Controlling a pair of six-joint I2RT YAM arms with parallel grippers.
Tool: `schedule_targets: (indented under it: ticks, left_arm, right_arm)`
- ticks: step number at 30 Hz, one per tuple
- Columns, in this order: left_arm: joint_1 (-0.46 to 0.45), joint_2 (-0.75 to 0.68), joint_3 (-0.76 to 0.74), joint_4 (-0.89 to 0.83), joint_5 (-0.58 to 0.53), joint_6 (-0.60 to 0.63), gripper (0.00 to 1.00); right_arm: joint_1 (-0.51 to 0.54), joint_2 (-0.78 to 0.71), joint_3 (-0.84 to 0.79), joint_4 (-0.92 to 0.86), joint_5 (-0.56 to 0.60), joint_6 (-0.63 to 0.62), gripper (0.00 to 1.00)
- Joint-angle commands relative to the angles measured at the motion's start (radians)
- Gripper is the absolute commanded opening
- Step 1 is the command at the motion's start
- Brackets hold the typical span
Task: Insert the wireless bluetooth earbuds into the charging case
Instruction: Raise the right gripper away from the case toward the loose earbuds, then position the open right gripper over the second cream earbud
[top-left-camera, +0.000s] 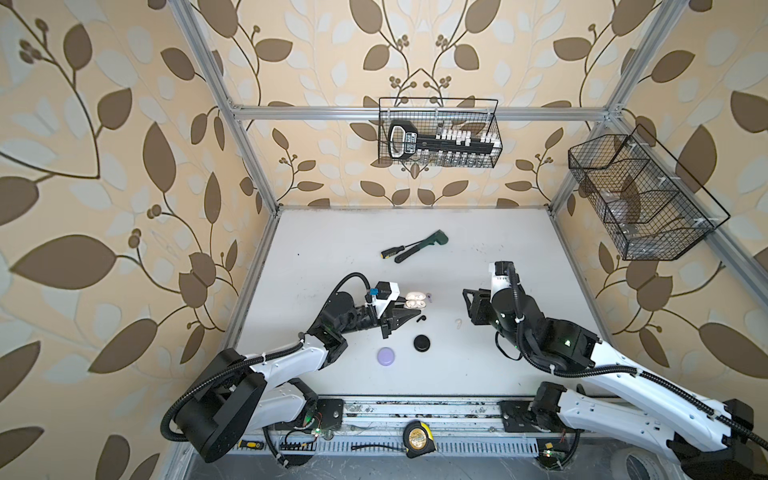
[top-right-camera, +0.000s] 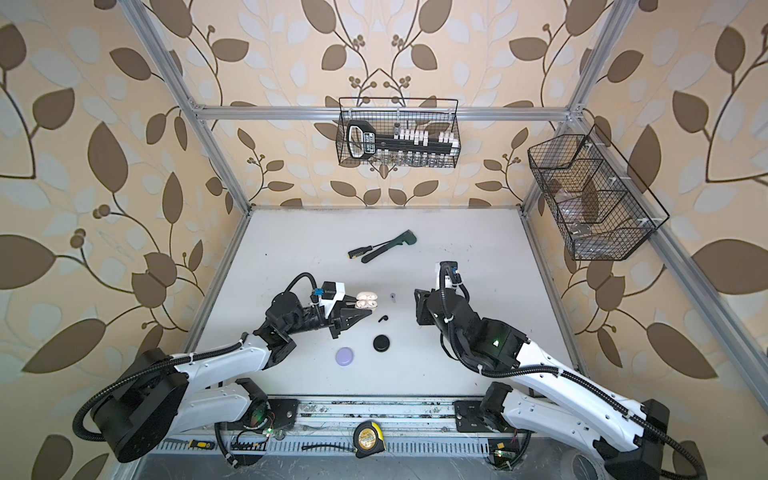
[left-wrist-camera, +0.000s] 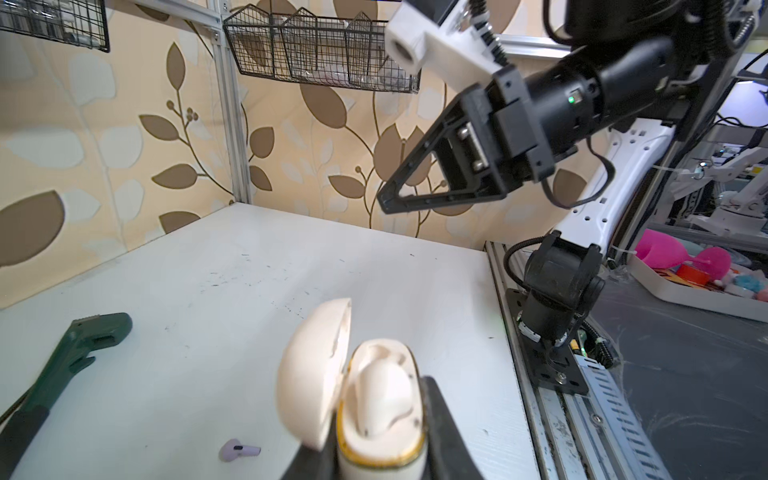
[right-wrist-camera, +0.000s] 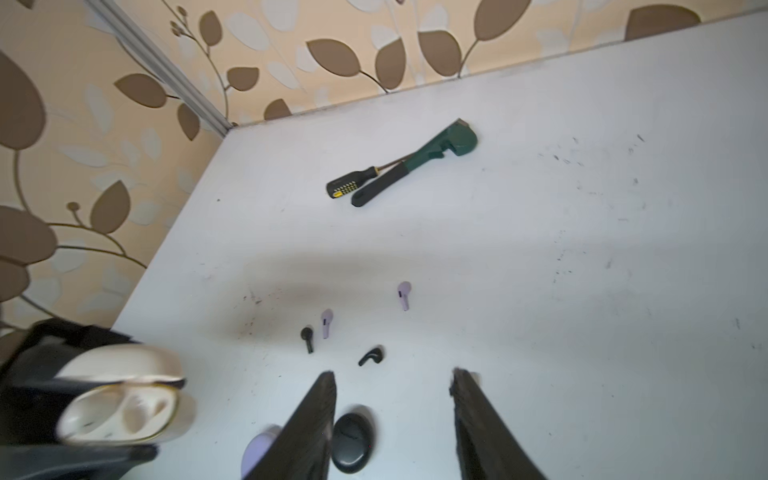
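Note:
My left gripper is shut on the base of the white-cream charging case, whose lid stands open. One white earbud lies in a well of the case. My right gripper hovers open and empty above the table, to the right of the case. Two black earbuds and two lilac earbuds lie loose on the table. A white earbud lies near the right gripper.
A shut black case and a shut lilac case lie nearer the front edge. A green wrench and a screwdriver lie farther back. Wire baskets hang on the back and right walls.

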Motion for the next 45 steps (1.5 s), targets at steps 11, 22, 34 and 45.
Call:
schedule_targets:
  ticks: [11, 22, 34, 45]
  left_arm:
    - [-0.009, -0.199, 0.019, -0.244, -0.081, 0.111, 0.0]
    - [-0.009, -0.234, 0.038, -0.309, -0.076, 0.125, 0.0]
    - [-0.009, -0.25, 0.014, -0.319, -0.104, 0.133, 0.0]
    - [-0.009, -0.244, 0.007, -0.308, -0.101, 0.128, 0.0]
  right_arm:
    - [-0.225, 0.204, -0.136, -0.059, -0.379, -0.089, 0.67]
    - [-0.222, 0.313, -0.191, 0.012, -0.404, -0.087, 0.66]
    - [-0.169, 0.412, -0.183, 0.057, -0.378, -0.057, 0.63]
    - [-0.133, 0.525, -0.142, 0.066, -0.295, -0.056, 0.61]
